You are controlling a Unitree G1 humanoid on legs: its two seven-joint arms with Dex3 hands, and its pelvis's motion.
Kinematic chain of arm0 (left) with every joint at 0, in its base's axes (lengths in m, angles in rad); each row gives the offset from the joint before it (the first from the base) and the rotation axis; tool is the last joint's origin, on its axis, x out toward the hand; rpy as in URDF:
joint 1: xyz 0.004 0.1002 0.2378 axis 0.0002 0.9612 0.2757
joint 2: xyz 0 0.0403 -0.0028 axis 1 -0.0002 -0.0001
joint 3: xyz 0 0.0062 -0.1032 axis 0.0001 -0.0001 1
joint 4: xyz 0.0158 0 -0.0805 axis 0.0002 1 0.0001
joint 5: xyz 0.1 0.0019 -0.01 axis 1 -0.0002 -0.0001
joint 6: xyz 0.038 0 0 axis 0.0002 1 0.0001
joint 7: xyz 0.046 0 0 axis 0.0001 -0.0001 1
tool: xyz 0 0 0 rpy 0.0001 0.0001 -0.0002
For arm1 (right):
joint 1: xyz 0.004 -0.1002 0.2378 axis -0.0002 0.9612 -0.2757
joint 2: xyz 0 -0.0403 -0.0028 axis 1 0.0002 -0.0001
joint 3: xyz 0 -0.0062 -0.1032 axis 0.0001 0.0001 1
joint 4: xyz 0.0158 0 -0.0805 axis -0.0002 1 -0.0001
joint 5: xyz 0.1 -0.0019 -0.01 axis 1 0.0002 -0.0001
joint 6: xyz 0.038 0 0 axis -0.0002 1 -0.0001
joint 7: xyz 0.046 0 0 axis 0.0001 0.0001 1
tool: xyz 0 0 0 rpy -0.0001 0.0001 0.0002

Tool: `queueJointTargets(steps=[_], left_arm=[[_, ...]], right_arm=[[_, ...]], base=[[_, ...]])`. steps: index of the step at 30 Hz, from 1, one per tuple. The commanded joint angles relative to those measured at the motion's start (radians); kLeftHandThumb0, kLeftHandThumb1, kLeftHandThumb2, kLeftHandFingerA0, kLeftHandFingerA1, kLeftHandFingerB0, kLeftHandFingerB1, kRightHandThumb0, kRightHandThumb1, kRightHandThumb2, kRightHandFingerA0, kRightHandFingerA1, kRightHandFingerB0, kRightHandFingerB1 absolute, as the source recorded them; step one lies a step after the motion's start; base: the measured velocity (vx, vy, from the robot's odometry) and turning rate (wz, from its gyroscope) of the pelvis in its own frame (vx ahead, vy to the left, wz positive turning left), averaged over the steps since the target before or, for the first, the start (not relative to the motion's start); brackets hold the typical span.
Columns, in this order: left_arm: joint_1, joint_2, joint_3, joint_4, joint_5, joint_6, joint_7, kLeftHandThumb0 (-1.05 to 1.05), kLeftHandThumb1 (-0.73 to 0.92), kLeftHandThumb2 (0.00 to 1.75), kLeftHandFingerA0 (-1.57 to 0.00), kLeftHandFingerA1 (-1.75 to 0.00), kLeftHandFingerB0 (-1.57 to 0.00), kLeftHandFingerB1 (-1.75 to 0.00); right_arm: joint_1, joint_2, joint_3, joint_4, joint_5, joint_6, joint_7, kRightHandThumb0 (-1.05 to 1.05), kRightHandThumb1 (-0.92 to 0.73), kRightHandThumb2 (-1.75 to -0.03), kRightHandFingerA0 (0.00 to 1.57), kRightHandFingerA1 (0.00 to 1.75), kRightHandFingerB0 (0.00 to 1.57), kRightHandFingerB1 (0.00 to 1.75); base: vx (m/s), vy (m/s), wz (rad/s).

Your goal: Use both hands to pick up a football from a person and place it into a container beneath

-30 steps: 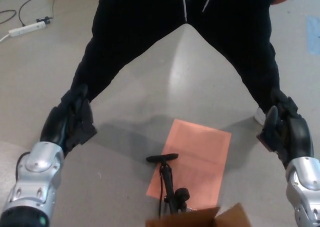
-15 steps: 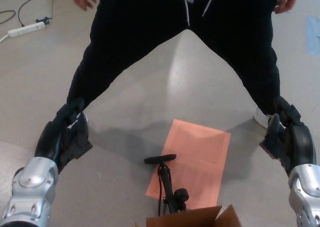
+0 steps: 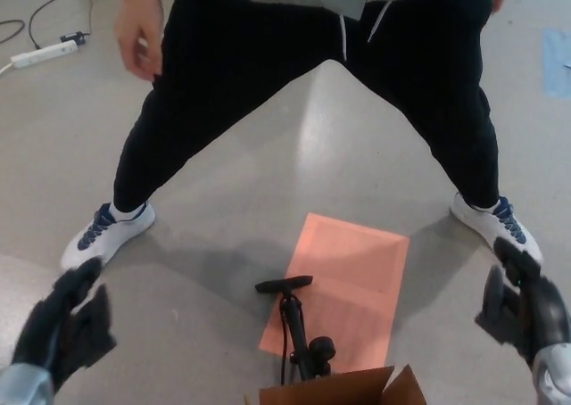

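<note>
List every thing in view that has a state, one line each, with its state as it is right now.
Left black robot hand: open, fingers apart, holding nothing.
Right black robot hand: open, holding nothing.
Brown cardboard box: flaps open, at the bottom edge.
Black floor pump: lying beside the box, on the orange sheet.
Orange paper sheet: lying flat on the floor.
White power strip: on the floor, cable attached.
Person's hand: empty, hanging down.
Football: not in view.
</note>
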State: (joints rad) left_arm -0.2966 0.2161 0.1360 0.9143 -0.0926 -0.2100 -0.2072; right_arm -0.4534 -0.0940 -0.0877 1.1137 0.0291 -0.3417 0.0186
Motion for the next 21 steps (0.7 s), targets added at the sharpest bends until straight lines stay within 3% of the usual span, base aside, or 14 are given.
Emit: queueJointTargets(steps=[1, 3, 4, 5, 6, 7, 8, 13, 16, 17, 18, 19, 20, 21], left_arm=[[-0.040, 0.099, 0.024, 0.123, 0.020, -0.135, -0.030, -0.76, 0.81, 1.11, -0.06, -0.28, -0.05, -0.22], [-0.067, 0.107, 0.032, 0.155, 0.008, -0.134, -0.041, -0.76, 0.82, 1.11, -0.06, -0.29, -0.06, -0.22], [-0.082, 0.112, 0.042, 0.169, -0.006, -0.109, -0.058, -0.76, 0.91, 0.73, -0.13, -0.32, -0.09, -0.19], [-0.091, 0.113, 0.046, 0.184, -0.010, -0.098, -0.065, -0.73, 0.75, 1.10, -0.08, -0.46, -0.02, -0.31], [-0.094, 0.114, 0.043, 0.201, -0.002, -0.097, -0.067, -0.76, 0.92, 0.71, -0.18, -0.35, -0.10, -0.24], [-0.093, 0.115, 0.041, 0.208, 0.002, -0.095, -0.068, -0.76, 0.92, 0.71, -0.18, -0.35, -0.10, -0.24], [-0.088, 0.115, 0.040, 0.218, 0.006, -0.096, -0.073, -0.80, 0.76, 1.10, -0.14, -0.48, 0.00, -0.31], [-0.053, 0.115, 0.042, 0.243, 0.005, -0.120, -0.095, -0.79, 0.75, 1.09, -0.14, -0.48, -0.04, -0.33], [-0.033, 0.111, 0.043, 0.249, 0.005, -0.145, -0.101, -0.75, 0.73, 1.10, -0.08, -0.46, -0.02, -0.32], [-0.030, 0.110, 0.045, 0.251, 0.003, -0.146, -0.103, -0.78, 0.92, 0.69, -0.14, -0.32, -0.11, -0.23], [-0.029, 0.108, 0.046, 0.251, 0.001, -0.146, -0.105, -0.81, 0.75, 1.09, -0.06, -0.43, -0.10, -0.31], [-0.027, 0.107, 0.046, 0.250, 0.001, -0.146, -0.106, -0.81, 0.75, 1.09, -0.06, -0.43, -0.10, -0.31], [-0.027, 0.106, 0.045, 0.250, 0.002, -0.147, -0.107, -0.79, 0.92, 0.69, -0.14, -0.31, -0.11, -0.23], [-0.028, 0.106, 0.042, 0.251, 0.005, -0.148, -0.108, -0.75, 0.72, 1.09, -0.10, -0.46, -0.02, -0.34]], right_arm=[[-0.010, 0.000, 0.008, 0.061, -0.017, -0.031, 0.042, -0.83, -0.81, -1.14, 0.07, 0.42, 0.04, 0.16], [-0.021, 0.005, 0.009, 0.073, -0.016, -0.022, 0.047, -0.86, -0.83, -1.14, 0.08, 0.42, 0.05, 0.13], [-0.022, 0.006, 0.006, 0.077, -0.011, -0.018, 0.061, -0.85, -0.84, -1.15, 0.06, 0.41, 0.00, 0.11], [-0.021, 0.006, 0.005, 0.081, -0.009, -0.015, 0.066, -0.85, -0.84, -1.14, 0.10, 0.43, 0.00, 0.11], [-0.019, 0.005, 0.003, 0.087, -0.008, -0.012, 0.068, -0.86, -0.83, -1.13, 0.15, 0.47, 0.00, 0.12], [-0.017, 0.005, 0.001, 0.089, -0.007, -0.011, 0.069, -0.86, -0.83, -1.13, 0.15, 0.47, 0.00, 0.12], [-0.014, 0.006, 0.001, 0.093, -0.008, -0.010, 0.072, -0.84, -0.82, -1.13, 0.15, 0.47, 0.00, 0.13], [-0.002, 0.008, 0.002, 0.102, -0.009, -0.007, 0.089, -0.83, -0.81, -1.12, 0.11, 0.46, 0.00, 0.12], [0.006, 0.007, 0.013, 0.104, -0.021, -0.019, 0.094, -0.84, -0.82, -1.12, 0.16, 0.48, 0.00, 0.12], [0.007, 0.007, 0.017, 0.104, -0.026, -0.020, 0.091, -0.80, -0.79, -1.12, 0.18, 0.50, 0.00, 0.16], [0.009, 0.007, 0.018, 0.103, -0.027, -0.018, 0.091, -0.80, -0.79, -1.12, 0.18, 0.50, 0.00, 0.16], [0.011, 0.008, 0.017, 0.102, -0.025, -0.017, 0.092, -0.80, -0.79, -1.12, 0.18, 0.50, 0.00, 0.16], [0.012, 0.006, 0.021, 0.101, -0.030, -0.018, 0.090, -0.78, -0.79, -1.12, 0.19, 0.50, 0.00, 0.17], [0.013, 0.004, 0.028, 0.100, -0.040, -0.020, 0.084, -0.78, -0.79, -1.12, 0.19, 0.50, 0.00, 0.17]], base=[[0.00, 0.000, 0.00], [0.00, 0.000, 0.00], [0.00, 0.000, 0.00], [0.00, 0.000, 0.00], [0.00, 0.000, 0.00], [0.00, 0.000, 0.00], [0.00, 0.000, 0.00], [0.00, 0.000, 0.00], [0.00, 0.000, 0.00], [0.00, 0.000, 0.00], [0.00, 0.000, 0.00], [0.00, 0.000, 0.00], [0.00, 0.000, 0.00], [0.00, 0.000, 0.00]])
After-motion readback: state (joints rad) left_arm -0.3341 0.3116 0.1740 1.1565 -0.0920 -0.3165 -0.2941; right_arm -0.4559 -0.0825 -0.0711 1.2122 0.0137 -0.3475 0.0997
